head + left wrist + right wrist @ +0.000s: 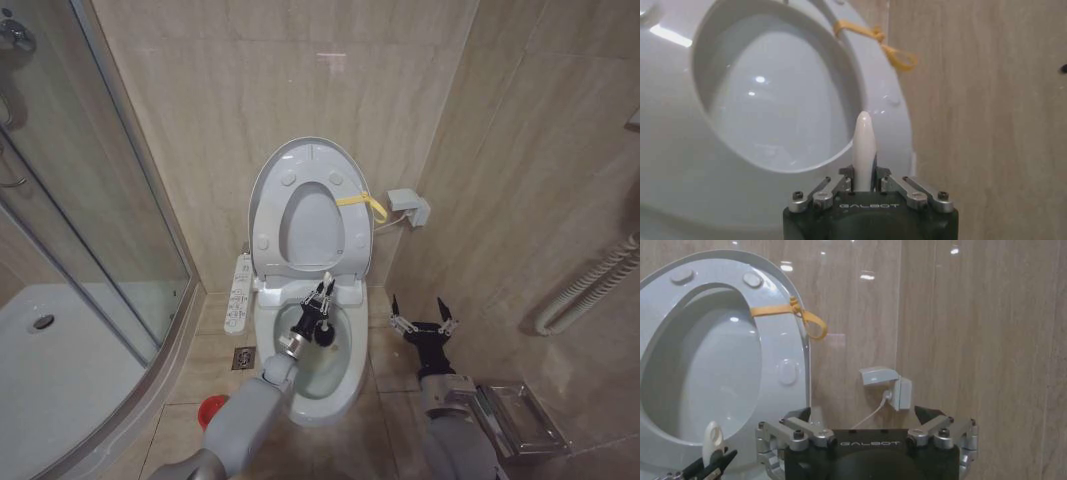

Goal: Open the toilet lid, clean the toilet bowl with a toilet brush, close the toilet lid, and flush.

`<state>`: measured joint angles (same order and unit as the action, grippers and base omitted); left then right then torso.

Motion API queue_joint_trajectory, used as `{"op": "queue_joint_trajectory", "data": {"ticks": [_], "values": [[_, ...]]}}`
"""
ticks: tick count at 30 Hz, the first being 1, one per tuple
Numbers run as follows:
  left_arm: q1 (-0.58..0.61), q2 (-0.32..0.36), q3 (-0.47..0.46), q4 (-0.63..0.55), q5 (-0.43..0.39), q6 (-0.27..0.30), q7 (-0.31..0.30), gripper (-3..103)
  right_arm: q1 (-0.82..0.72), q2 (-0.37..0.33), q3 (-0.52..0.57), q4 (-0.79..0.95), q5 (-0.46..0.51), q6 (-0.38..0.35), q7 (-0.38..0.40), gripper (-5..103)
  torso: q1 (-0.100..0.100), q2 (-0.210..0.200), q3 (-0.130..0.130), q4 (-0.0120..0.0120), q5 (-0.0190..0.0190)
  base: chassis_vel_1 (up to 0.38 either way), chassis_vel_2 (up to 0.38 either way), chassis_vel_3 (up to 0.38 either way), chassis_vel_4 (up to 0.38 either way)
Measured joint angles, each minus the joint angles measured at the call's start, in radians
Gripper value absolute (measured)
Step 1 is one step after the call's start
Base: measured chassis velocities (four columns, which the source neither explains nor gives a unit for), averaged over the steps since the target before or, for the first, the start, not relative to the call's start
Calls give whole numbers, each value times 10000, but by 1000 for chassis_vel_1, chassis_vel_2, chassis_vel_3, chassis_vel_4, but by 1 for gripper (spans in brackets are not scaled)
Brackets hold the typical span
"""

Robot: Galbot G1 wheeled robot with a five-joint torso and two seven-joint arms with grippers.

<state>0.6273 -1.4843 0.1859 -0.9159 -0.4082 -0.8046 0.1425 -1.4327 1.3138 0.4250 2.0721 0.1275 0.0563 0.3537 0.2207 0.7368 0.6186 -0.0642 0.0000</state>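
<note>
The toilet brush (pixel 325 318), thin white stick handle up and dark head down inside the glossy white toilet bowl (pixel 345 372), is clamped at its handle by the left gripper (pixel 322 296), whose black body reads "GALBOT". The toilet lid (pixel 268 190) stands raised against the tiled wall, round bumpers showing, with the seat ring's yellow strap (pixel 362 203) across it. Beside the bowl, the right gripper (pixel 424 316) hovers spread wide and empty; the bowl's drain is hidden behind the left arm.

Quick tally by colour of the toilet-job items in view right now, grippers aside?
White: 5 - toilet lid, seat ring, toilet bowl, toilet brush handle, button panel
Yellow: 1 - strap
Red: 1 - brush holder
Total: 7
</note>
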Motion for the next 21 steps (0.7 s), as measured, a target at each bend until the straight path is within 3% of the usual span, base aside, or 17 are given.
{"op": "queue_joint_trajectory", "data": {"ticks": [10,21], "values": [[284,94,8,-544,419,8,-26,20,0,0,0,0,0,0,0,100,-1,0,0,1,0,0,0,0,0],[131,64,138,-383,195,-39,10,20,5,0,0,0,0,0,-2,100,8,-3,3,8,1,-65,84,80,-82]]}}
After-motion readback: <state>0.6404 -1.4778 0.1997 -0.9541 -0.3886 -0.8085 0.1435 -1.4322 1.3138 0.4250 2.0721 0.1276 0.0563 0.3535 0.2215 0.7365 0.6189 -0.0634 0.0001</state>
